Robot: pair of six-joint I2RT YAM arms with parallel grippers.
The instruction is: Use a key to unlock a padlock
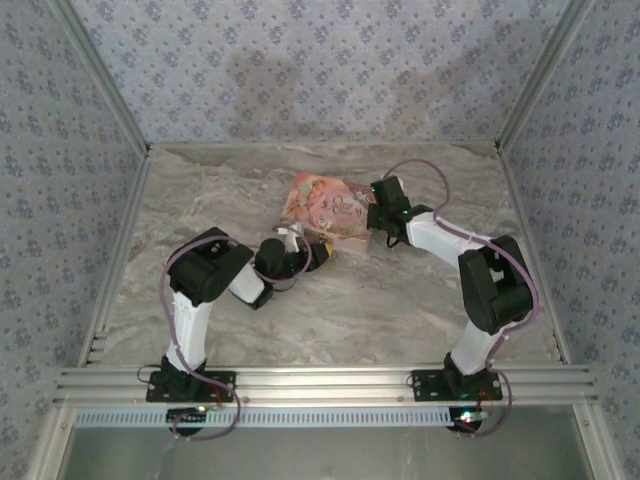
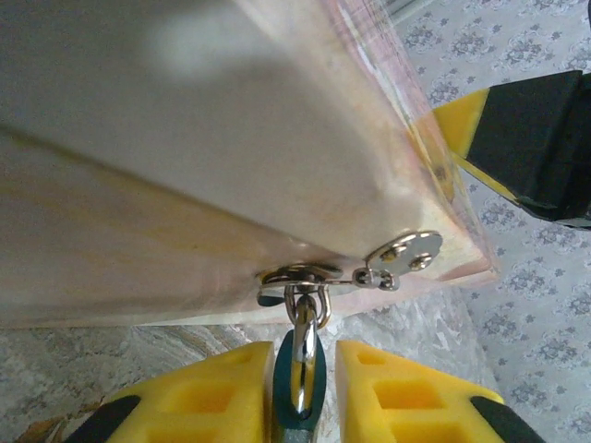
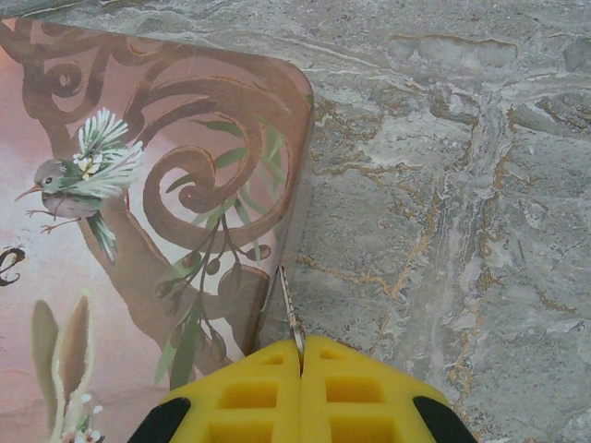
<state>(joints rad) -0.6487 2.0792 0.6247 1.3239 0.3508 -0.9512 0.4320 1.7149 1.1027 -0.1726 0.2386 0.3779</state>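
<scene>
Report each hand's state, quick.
Left hand: astride the padlock; whether it grips cannot be told.
Right hand: closed, holding the key.

Padlock (image 2: pixel 299 362) hangs from pink box (image 2: pixel 185 138) hasp (image 2: pixel 297 275), between left end effector (image 2: pixel 305 386) fingers (image 2: pixel 222 392); slight gap right side.

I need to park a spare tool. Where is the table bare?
Free: the marble table between the left wall and the pink box; the near strip between both arm bases; the far right corner. Crowded: the box's near and right edges, with the left gripper at the padlock and the right gripper holding the key.
</scene>
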